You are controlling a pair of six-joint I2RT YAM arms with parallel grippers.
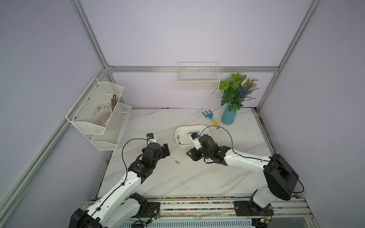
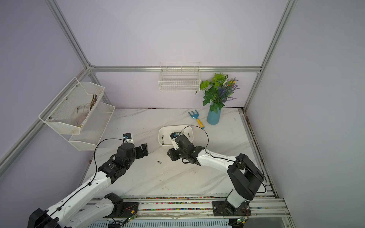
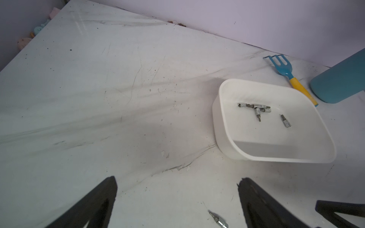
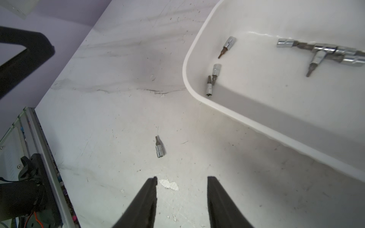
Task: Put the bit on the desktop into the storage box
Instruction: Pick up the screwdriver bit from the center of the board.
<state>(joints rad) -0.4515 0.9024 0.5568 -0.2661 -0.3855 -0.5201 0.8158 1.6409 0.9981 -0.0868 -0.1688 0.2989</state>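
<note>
Scanning outward from the near edge, counted two grippers. Found the black two-fingered left gripper [image 3: 177, 178] spread wide and empty, the matching right gripper [image 4: 182, 177] parted less widely, pinching nothing. Spotted one small silver socket bit with a dark tip [image 4: 160, 149] lying loose on the white marble-patterned desktop [image 1: 177, 181], between the two grippers, just ahead of the right one, touched by neither. Judged the task well along yet unfinished: one pick and one drop left. Looked further to the shallow white plastic storage box [image 1: 182, 146] with rounded corners, near that loose bit. Counted inside it three single bits [image 4: 216, 72] by one end wall, one more alone elsewhere, plus a tangled cluster [image 4: 324, 49] of perhaps four, too overlapped to number surely. Noted beyond: one blue garden fork with a yellow handle [image 1: 210, 118], one blue vase [image 1: 228, 118] of artificial greenery, one white wire grid basket [image 1: 198, 84] and one two-tier white mesh basket [image 1: 87, 102] on the walls.
</note>
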